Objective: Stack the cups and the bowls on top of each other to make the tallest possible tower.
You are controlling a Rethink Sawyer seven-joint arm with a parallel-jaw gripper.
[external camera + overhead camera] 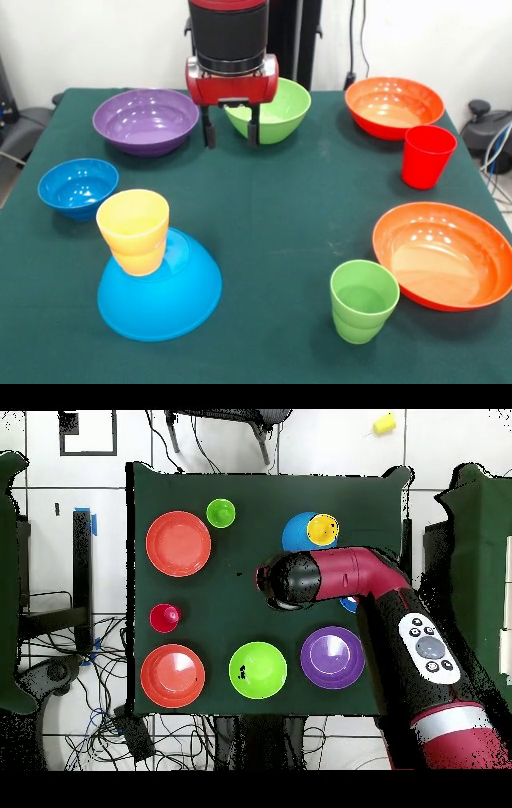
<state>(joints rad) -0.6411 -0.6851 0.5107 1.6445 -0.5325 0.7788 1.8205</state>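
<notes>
Tower [156, 272] begun near worktop [272, 216] corner: light-blue bowl [172, 300] upside down as base, yellow cup atop. Claw [231, 128] hovering empty, prongs apart, between purple bowl [146, 120] and green bowl [276, 112].

Bowls [146, 120], cups [364, 300]: glossy smooth plastic (bright highlights); table [280, 208] cover: matt green cloth.
</notes>
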